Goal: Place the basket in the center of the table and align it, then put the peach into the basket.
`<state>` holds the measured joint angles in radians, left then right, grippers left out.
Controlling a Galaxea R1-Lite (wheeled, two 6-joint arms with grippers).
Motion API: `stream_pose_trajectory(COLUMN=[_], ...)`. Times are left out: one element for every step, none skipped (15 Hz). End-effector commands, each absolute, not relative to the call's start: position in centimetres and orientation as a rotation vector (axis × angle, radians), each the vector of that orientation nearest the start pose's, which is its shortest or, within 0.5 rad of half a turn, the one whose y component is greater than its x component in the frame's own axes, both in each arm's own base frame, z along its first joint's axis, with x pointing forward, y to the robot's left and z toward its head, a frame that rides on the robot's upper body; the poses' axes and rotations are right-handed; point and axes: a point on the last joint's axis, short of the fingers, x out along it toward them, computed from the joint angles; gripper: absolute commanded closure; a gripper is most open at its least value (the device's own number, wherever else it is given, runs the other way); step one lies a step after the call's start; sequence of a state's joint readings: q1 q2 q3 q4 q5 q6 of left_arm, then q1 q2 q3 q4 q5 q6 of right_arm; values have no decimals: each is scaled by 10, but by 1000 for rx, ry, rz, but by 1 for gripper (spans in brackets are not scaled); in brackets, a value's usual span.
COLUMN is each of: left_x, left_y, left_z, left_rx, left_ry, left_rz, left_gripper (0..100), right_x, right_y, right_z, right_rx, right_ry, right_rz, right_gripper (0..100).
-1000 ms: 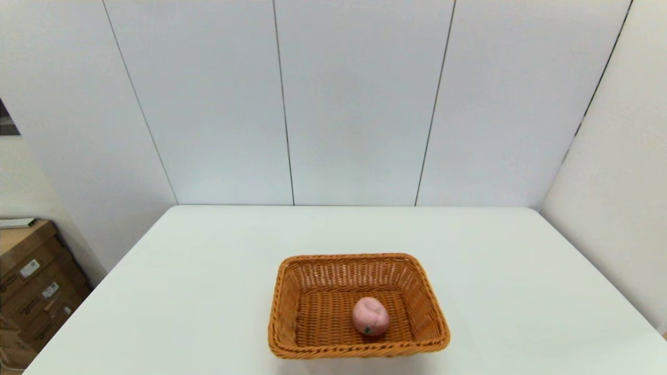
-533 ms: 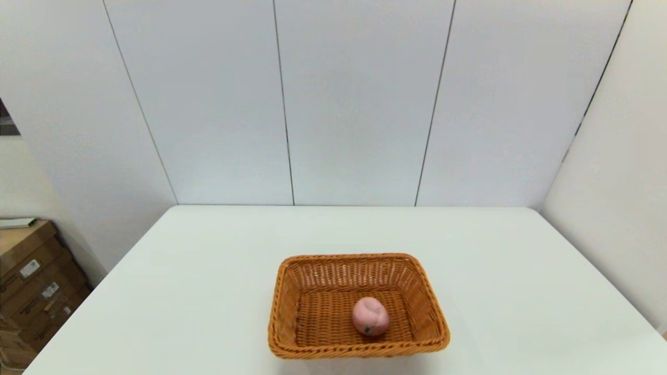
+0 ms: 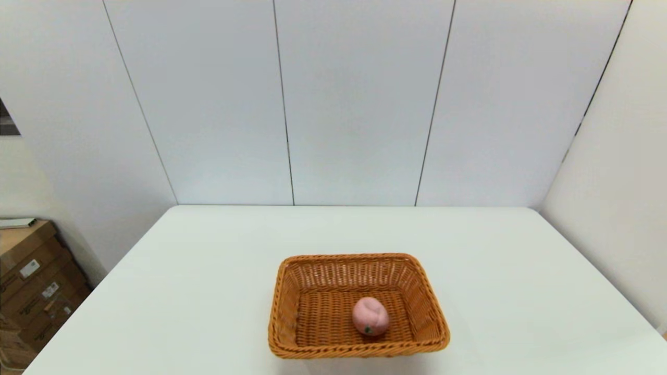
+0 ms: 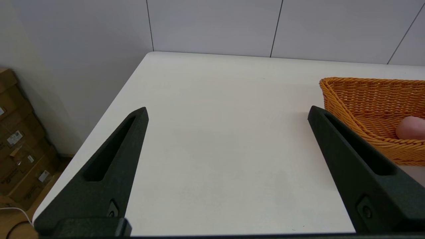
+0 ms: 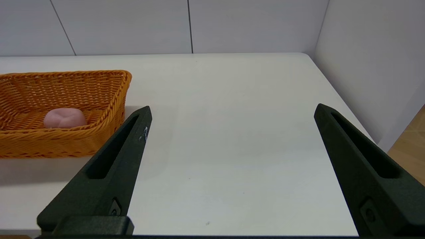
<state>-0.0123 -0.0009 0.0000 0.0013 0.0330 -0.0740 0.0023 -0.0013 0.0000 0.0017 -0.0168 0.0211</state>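
The orange-brown wicker basket (image 3: 312, 297) stands square near the front middle of the white table (image 3: 208, 260). Inside it, on the woven floor right of centre, lies the pink peach (image 3: 370, 316). Neither arm shows in the head view. In the left wrist view the left gripper (image 4: 227, 113) is open over bare table, with the basket (image 4: 365, 99) and a sliver of the peach (image 4: 411, 127) off to its side. The right gripper (image 5: 232, 111) is open too, beside the basket (image 5: 66, 89) that holds the peach (image 5: 64, 118).
Stacked cardboard boxes (image 3: 31, 281) stand on the floor left of the table. Grey panelled walls close the back and right sides. The table's right edge (image 5: 338, 99) drops to a wooden floor.
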Motion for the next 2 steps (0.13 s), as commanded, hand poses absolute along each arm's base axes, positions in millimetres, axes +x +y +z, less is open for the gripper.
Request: stream_pose_trajectory(left_x=[-23, -23], left_y=[1, 1], left_z=[75, 75], left_rx=[-75, -74], left_ry=[-1, -1], left_rz=[21, 21], left_gripper=[0, 0], right_x=[-23, -23], right_y=[0, 0], right_z=[75, 75], right_rx=[21, 21], right_ry=[0, 0], right_rz=[-15, -15], right_gripper=[0, 0])
